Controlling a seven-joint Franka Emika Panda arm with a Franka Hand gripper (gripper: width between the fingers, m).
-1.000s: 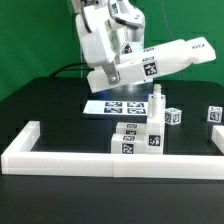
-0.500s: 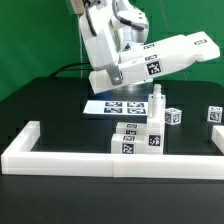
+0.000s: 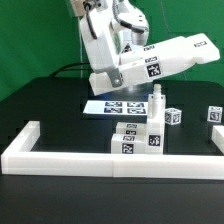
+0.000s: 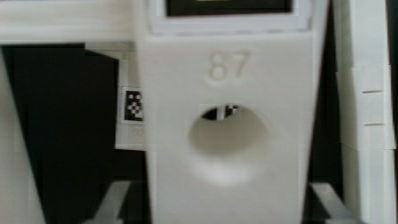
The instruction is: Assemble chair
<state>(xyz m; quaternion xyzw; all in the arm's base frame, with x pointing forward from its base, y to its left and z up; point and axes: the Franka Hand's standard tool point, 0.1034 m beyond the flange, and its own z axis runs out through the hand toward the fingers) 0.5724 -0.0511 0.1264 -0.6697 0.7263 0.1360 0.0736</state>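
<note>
My gripper (image 3: 113,72) is shut on a long flat white chair slab (image 3: 158,63) and holds it in the air, tilted, high above the table. In the wrist view the slab (image 4: 228,110) fills the middle, with a moulded "87" and a round hole; grey fingers (image 4: 111,200) sit on both its sides. Below on the table stands a group of white tagged chair parts (image 3: 138,137) with an upright peg (image 3: 156,105). A tagged cube (image 3: 174,116) and another tagged part (image 3: 214,115) lie at the exterior view's right.
The marker board (image 3: 115,107) lies flat on the black table behind the parts. A long low white border rail (image 3: 110,160) runs along the front and up both sides. A green wall stands behind.
The slab in my gripper has moved slightly at the same height from one second ago; in the last half second it has sunk slightly.
</note>
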